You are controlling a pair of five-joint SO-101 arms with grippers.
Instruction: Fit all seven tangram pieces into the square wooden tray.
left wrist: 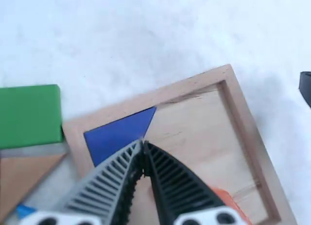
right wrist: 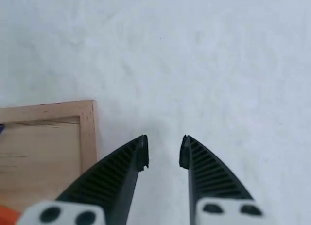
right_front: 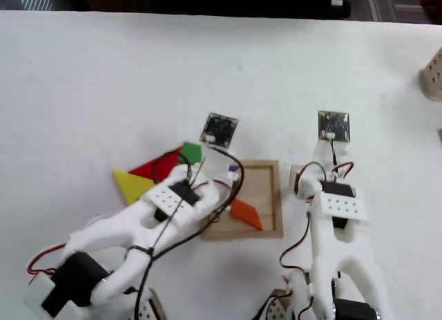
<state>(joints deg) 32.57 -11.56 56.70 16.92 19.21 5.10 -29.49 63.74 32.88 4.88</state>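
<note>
While your left end effector (left wrist: 143,149) sits pressed together at the blue triangle (left wrist: 116,132) in the tray (left wrist: 194,84) corner, your right end effector (right wrist: 164,154) hangs spread over tabletop (right wrist: 218,64) just beside the tray

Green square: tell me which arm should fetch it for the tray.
Left. The left gripper is over the tray corner beside the green square; the right gripper is over bare table past the tray's opposite edge.

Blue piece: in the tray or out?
In. The blue piece lies flat inside the tray, tucked into a corner against the rim, at the left gripper tips.
</note>
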